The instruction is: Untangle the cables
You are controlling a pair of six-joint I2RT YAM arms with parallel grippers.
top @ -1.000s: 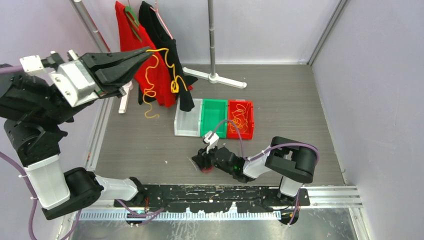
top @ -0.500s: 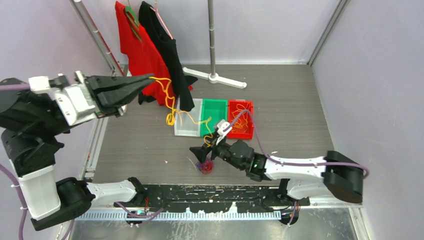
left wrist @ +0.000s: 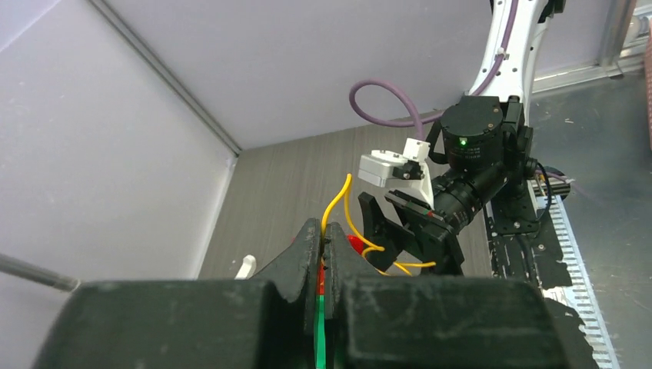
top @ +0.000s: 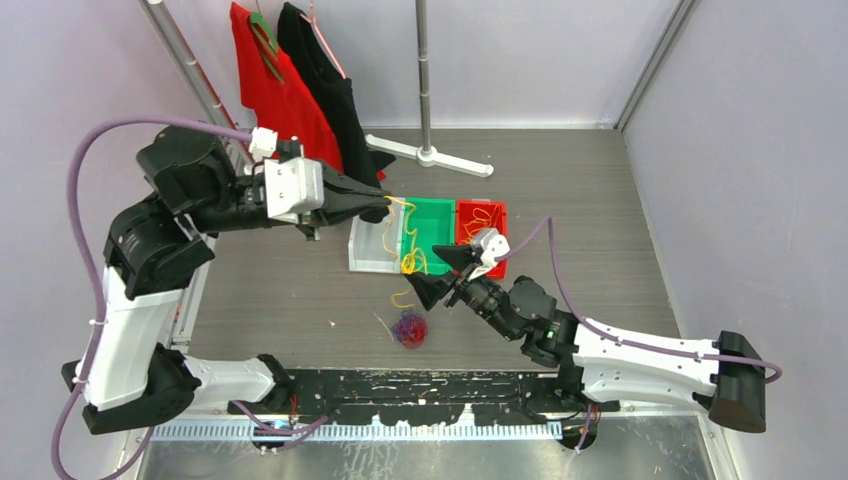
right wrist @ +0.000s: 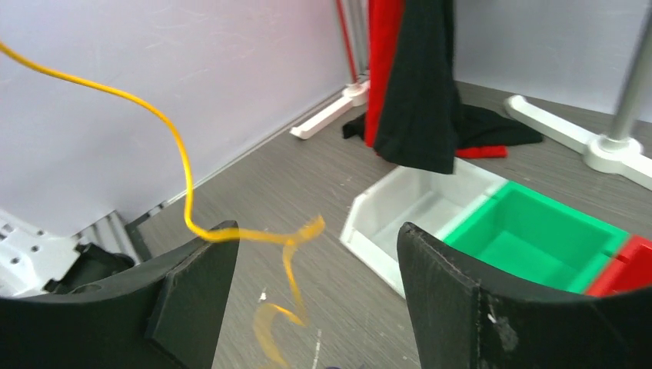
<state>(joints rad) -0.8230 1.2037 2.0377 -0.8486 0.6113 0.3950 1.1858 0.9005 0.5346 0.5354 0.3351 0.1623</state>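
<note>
The left tool [top: 387, 208] is raised above a white open bin [top: 368, 252], its fingers [left wrist: 307, 244] pressed together and pinching a thin orange-yellow cable [top: 408, 255]. From that grip the cable hangs down in loops past the white bin's edge towards the grey wood-grain worktop [top: 580, 200]. The right tool [top: 443, 272] is raised beside the hanging cable with its fingers spread wide. In its wrist view the cable runs past one fingertip [right wrist: 219, 238] into the gap, gripped by nothing there. A small wad of dark purple and red cables [top: 408, 327] lies on the worktop, just near of the right tool. A green bin [top: 436, 225] and a red bin [top: 503, 215] stand beside the white one, and loose yellow strands [top: 478, 222] lie in the red bin.
</note>
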